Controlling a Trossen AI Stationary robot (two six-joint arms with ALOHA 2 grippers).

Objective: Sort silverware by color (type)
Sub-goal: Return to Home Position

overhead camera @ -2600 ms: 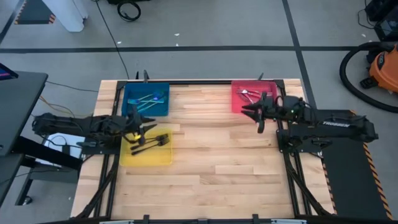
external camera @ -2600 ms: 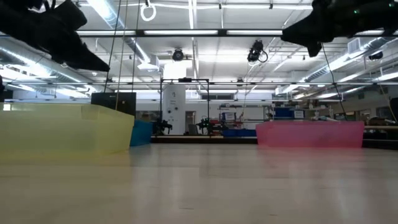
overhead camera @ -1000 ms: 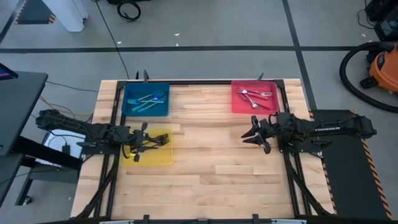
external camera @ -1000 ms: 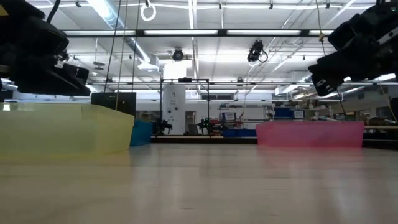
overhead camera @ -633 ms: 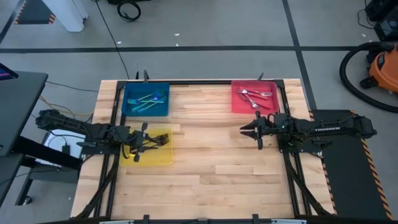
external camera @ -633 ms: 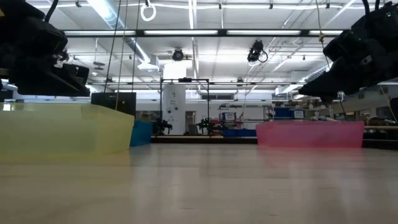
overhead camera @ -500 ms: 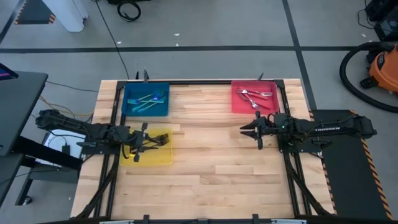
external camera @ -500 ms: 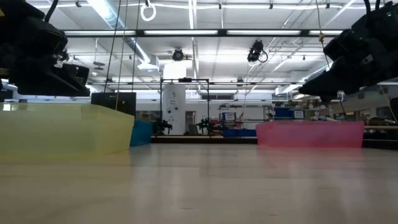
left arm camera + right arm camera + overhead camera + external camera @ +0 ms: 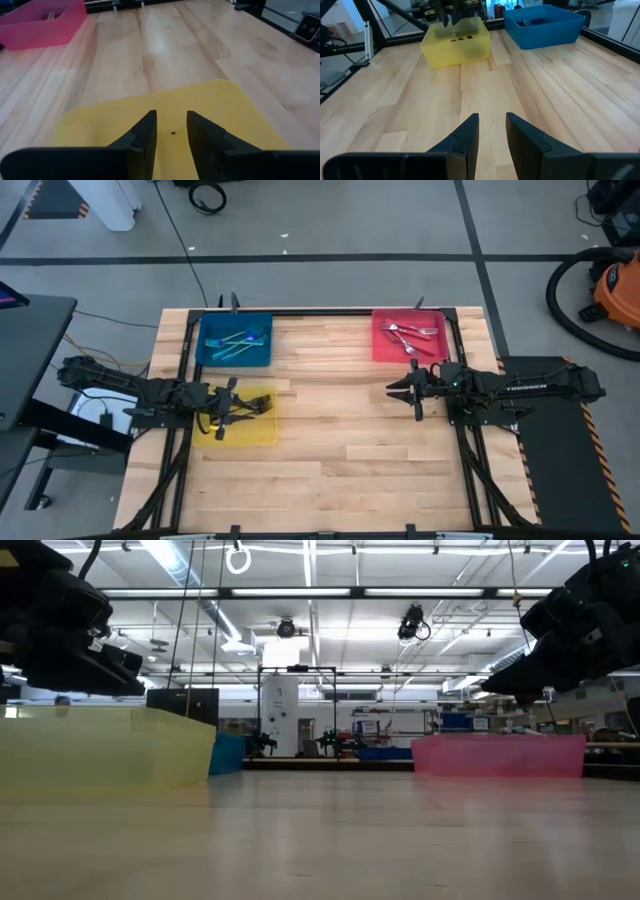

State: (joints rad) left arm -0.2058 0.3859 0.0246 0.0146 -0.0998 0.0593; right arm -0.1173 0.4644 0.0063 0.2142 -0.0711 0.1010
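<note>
No legible text; white lettering on right arm (image 9: 522,388) too small.

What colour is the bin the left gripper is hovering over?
The bin is yellow, clearest in the left wrist view.

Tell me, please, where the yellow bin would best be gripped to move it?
Probably grip the yellow bin by the rim of its wall facing the middle of the table, from straight above with the jaws astride it. The walls are thin and upright, the bin looks too wide to span, and that side is clear of the left gripper, which hangs over the other half.
</note>
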